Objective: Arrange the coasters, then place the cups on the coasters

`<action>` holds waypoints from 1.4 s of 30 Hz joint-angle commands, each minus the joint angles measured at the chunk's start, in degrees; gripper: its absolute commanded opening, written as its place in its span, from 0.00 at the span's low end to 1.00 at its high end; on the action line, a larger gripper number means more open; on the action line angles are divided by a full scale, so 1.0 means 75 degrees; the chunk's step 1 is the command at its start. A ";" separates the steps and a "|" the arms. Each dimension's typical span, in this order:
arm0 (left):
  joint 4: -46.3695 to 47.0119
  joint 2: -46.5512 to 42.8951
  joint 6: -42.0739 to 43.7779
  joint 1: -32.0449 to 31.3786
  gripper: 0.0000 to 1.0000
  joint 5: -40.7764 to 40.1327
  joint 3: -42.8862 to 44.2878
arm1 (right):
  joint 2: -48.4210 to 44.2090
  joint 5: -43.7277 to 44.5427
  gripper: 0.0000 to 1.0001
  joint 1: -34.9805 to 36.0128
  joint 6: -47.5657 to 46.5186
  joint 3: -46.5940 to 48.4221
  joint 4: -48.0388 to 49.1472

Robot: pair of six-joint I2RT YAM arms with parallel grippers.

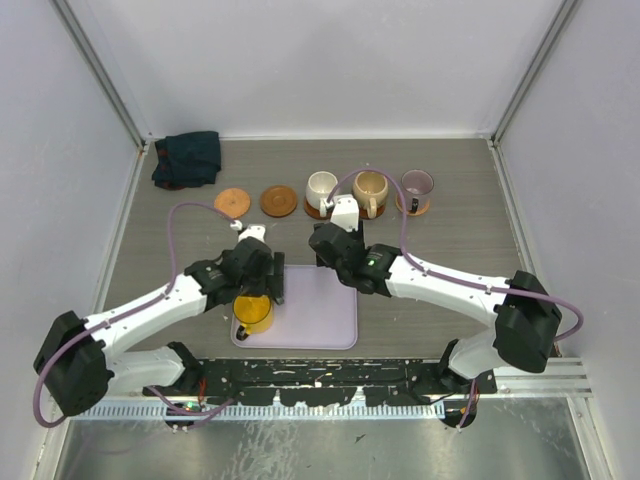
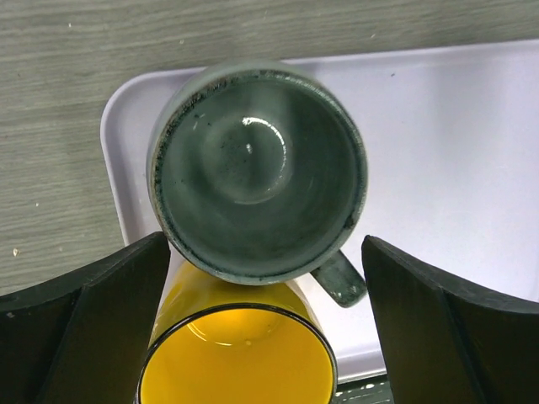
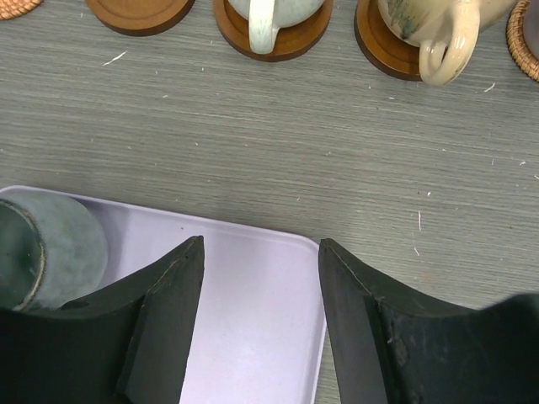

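Note:
Five coasters lie in a row at the back. Two are bare (image 1: 232, 201) (image 1: 279, 200). The other three carry the white cup (image 1: 321, 186), the beige cup (image 1: 370, 186) and the purple cup (image 1: 417, 183). The yellow cup (image 1: 253, 313) stands on the lavender tray (image 1: 320, 320). Touching it on its far side is the grey-green cup (image 2: 257, 168), handle to the right. My left gripper (image 2: 265, 242) hangs open above both, its fingers (image 2: 84, 328) wide on either side. My right gripper (image 3: 261, 242) is open and empty over the tray's far right corner (image 3: 295, 252).
A dark crumpled cloth (image 1: 187, 158) lies in the back left corner. The right wrist view shows the grey-green cup (image 3: 50, 252) at the tray's left, and the white cup's coaster (image 3: 274, 34) and the beige cup's coaster (image 3: 387, 46) beyond bare tabletop. White walls enclose the table.

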 commanded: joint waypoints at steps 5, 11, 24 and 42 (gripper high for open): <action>-0.0277 0.0617 -0.0286 -0.0188 0.98 -0.0481 0.0271 | -0.0327 0.0089 0.62 -0.0029 0.0137 -0.0100 0.0368; -0.0482 0.0429 -0.0353 -0.0204 0.98 -0.0713 0.0121 | -0.0277 0.0124 0.62 -0.0023 0.0198 -0.0092 0.0325; -0.0987 -0.0132 -0.0897 -0.0194 0.98 -0.1506 -0.0065 | 0.0106 -0.0078 0.63 -0.0021 0.0179 0.0201 0.0298; -0.0770 0.0298 -0.0657 -0.0194 0.97 -0.1153 -0.0073 | 0.0179 -0.0030 0.63 -0.0023 0.0166 0.0233 0.0298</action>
